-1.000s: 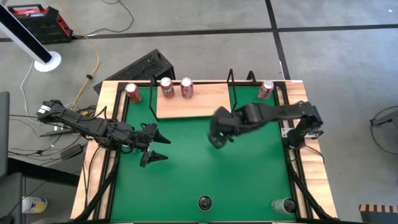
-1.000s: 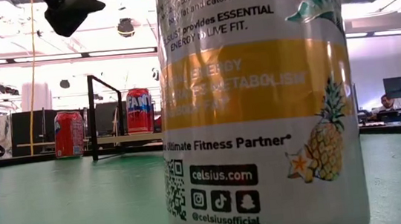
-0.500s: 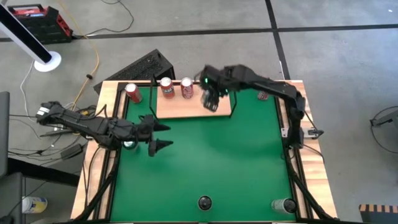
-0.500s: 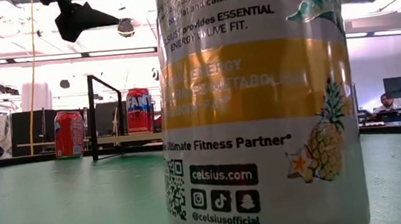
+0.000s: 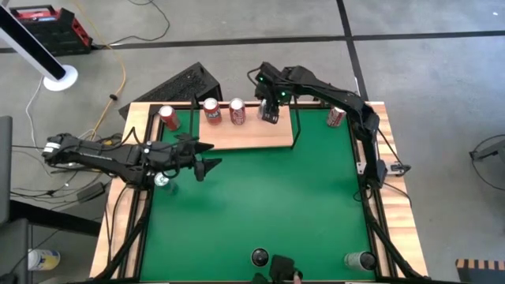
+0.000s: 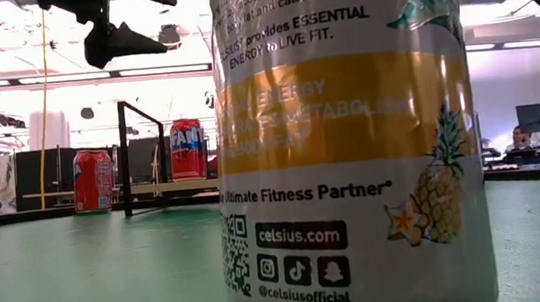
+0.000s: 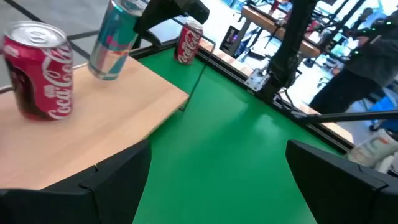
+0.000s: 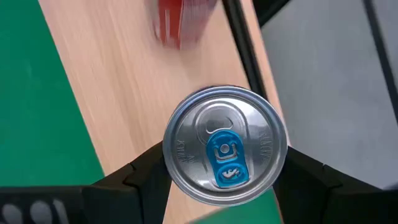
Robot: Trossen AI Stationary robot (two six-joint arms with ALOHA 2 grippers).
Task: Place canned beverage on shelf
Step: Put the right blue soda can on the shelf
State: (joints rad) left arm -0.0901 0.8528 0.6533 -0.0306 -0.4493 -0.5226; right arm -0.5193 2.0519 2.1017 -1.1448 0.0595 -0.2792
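My right gripper [image 5: 270,110] is shut on a blue and silver beverage can [image 8: 225,146] over the right part of the shelf [image 5: 245,136], a light-wood board at the table's far edge. In the left wrist view the can [image 7: 115,37] leans under the dark gripper. Two red cans [image 5: 211,110] [image 5: 237,112] stand on the shelf's left part. My left gripper [image 5: 201,158] hovers open, left of the table's middle, pointing at the shelf with nothing between its fingers. My right gripper pinches the can's upper wall [image 8: 168,165] between its two fingers [image 8: 140,180], one on each side just under the top rim. The fingers come from above, slanting down. The can is tilted; whether its bottom [image 7: 101,73] touches the board I cannot tell.
A red can [image 5: 168,118] stands left of the shelf and another [image 5: 337,115] right of it. A can [image 5: 162,180] stands under my left arm, and one [image 5: 359,259] at the near right corner. A big yellow and white can [image 6: 345,143] fills the low view.
My right gripper has carried the can from the table's middle toward the far edge and leftward, over the shelf, rolling its wrist on the way. My left gripper has swung a little toward the far edge and turned toward the shelf, staying open.
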